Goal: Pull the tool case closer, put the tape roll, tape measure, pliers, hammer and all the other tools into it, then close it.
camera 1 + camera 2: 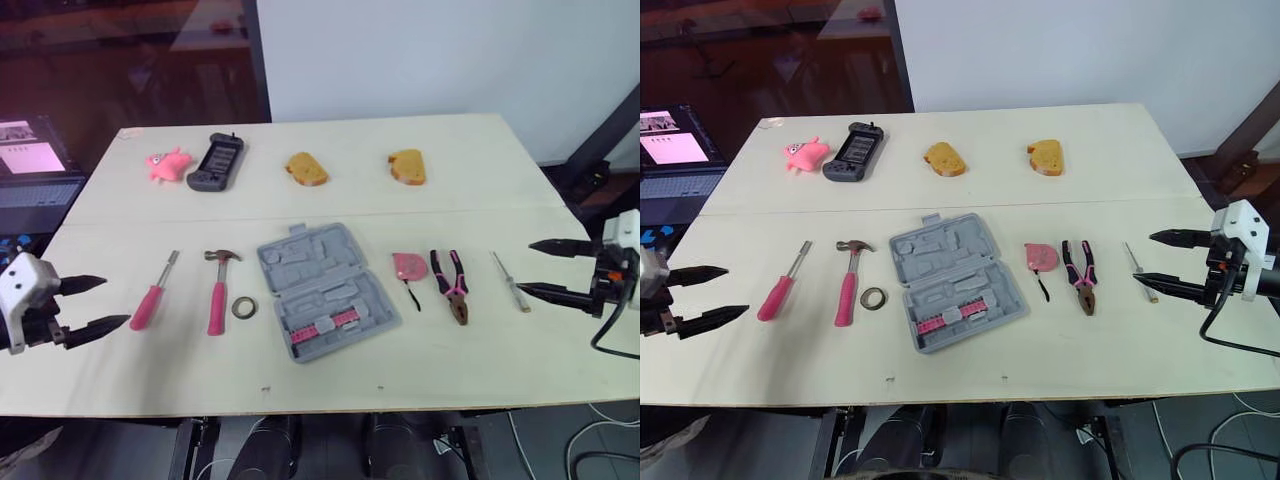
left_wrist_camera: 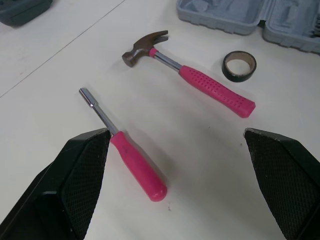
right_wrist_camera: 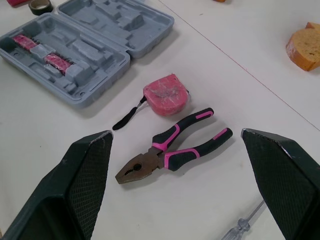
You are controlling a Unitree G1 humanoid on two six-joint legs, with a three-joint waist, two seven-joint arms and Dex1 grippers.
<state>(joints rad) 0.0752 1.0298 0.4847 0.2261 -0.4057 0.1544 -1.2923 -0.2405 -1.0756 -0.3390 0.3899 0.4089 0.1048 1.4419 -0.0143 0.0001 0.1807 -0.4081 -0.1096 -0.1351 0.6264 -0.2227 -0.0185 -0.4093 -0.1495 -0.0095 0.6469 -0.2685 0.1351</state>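
An open grey tool case (image 1: 322, 290) lies in the middle of the table, with pink bits in its near half. Left of it are a black tape roll (image 1: 243, 307), a pink-handled hammer (image 1: 218, 290) and a pink nut driver (image 1: 153, 295). Right of it are a pink tape measure (image 1: 407, 267), pink-black pliers (image 1: 450, 285) and a small clear screwdriver (image 1: 511, 282). My left gripper (image 1: 92, 305) hangs open at the table's left edge, just left of the nut driver (image 2: 127, 152). My right gripper (image 1: 548, 270) is open at the right edge, beyond the small screwdriver.
Along the far side of the table (image 1: 330, 190) lie a pink toy (image 1: 167, 164), a dark handheld game console (image 1: 216, 162) and two bread-like pieces (image 1: 306, 168) (image 1: 407, 166). A laptop (image 1: 30, 165) sits off the table to the left.
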